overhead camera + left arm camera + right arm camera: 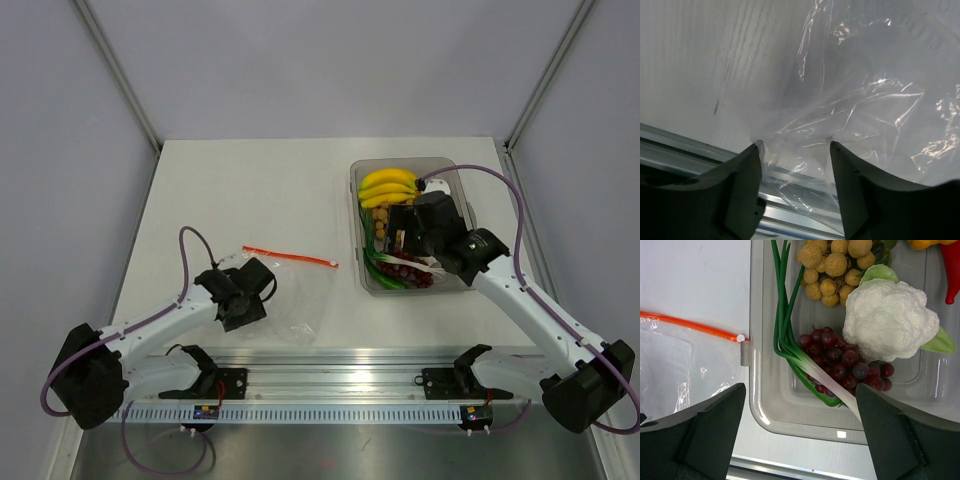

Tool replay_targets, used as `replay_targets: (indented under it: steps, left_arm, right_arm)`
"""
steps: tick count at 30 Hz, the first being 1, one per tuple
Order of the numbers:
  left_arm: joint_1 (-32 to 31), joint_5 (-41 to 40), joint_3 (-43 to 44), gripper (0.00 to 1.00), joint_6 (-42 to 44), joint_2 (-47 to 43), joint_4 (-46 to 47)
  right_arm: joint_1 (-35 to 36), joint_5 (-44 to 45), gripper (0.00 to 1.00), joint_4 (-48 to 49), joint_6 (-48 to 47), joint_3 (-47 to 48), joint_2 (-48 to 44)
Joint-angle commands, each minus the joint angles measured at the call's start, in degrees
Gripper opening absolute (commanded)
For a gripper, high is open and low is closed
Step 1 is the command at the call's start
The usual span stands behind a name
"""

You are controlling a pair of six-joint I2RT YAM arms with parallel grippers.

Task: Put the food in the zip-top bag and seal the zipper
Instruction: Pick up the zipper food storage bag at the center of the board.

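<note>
The zip-top bag [292,290] lies flat on the table, its red zipper [290,256] along the far edge. My left gripper [243,293] is open at the bag's near left corner. In the left wrist view a fold of the bag [805,165] sits between the spread fingertips of the left gripper [795,146]. My right gripper [408,236] is open and empty above the clear tub [362,270]. The tub holds the food: yellow bananas [388,185], a white cauliflower [887,320], dark red grapes [845,362], a green onion [782,325], a brown ball cluster [832,265] and a red chilli [951,267].
An aluminium rail [340,385] runs along the near table edge below both arms. The tub's middle lies under my right gripper [800,400]. The zipper's end [695,326] reaches close to the tub's left wall.
</note>
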Motion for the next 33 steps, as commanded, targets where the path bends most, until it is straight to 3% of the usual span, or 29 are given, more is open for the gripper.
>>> replay_targets:
  steps: [1, 7, 12, 15, 16, 17, 18, 19, 23, 26, 32, 33]
  left_arm:
    - [0.1, 2.9, 0.6, 0.5, -1.5, -1.2, 6.1]
    - [0.1, -4.8, 6.5, 0.19, 8.0, 1.0, 2.3]
    - [0.1, -10.0, 14.5, 0.2, 25.4, 5.3, 5.2]
    - [0.2, -9.5, 18.6, 0.31, 33.2, 7.8, 7.3]
    - [0.2, -10.3, 19.3, 0.44, 34.6, 9.6, 7.9]
    - [0.6, -13.0, 19.9, 0.77, 35.9, 10.6, 8.6]
    - [1.2, -14.2, 21.6, 0.95, 37.6, 12.0, 8.6]
    - [2.1, -15.2, 22.6, 0.99, 38.4, 14.3, 8.5]
    - [8.3, -18.9, 29.8, 0.99, 36.1, 18.6, 3.3]
    - [9.2, -13.0, 32.7, 0.91, 34.5, 15.7, 2.5]
    - [7.3, -0.9, 24.5, 0.87, 21.1, 6.0, 0.1]
    - [6.4, -0.4, 22.5, 0.86, 15.5, 2.8, -0.3]
  right_arm:
    - [1.0, -0.6, 0.99, 1.4, 0.8, 2.5, -0.4]
    - [1.4, -0.7, 0.99, 0.5, 1.4, 2.2, -1.7]
    - [3.4, -4.7, 1.0, 2.0, 0.7, 2.4, -0.6]
    - [6.0, -5.9, 1.0, 1.7, -1.4, 4.8, 2.8]
    - [8.4, -5.5, 0.99, 0.6, -1.9, 6.9, 4.2]
    - [9.4, -4.6, 1.0, -0.1, -2.4, 8.1, 5.4]
    - [10.6, -4.3, 0.99, -0.8, -3.1, 9.2, 7.9]
    - [12.2, -4.1, 1.0, -1.4, -3.3, 10.9, 9.0]
    - [14.5, -6.6, 0.99, -0.8, -2.9, 13.3, 13.7]
    - [14.7, -8.1, 0.99, -0.1, -3.4, 14.8, 18.1]
    - [14.7, -6.4, 0.99, -1.3, -3.5, 18.6, 25.2]
    - [14.7, -6.1, 0.99, -0.7, -3.4, 18.6, 25.1]
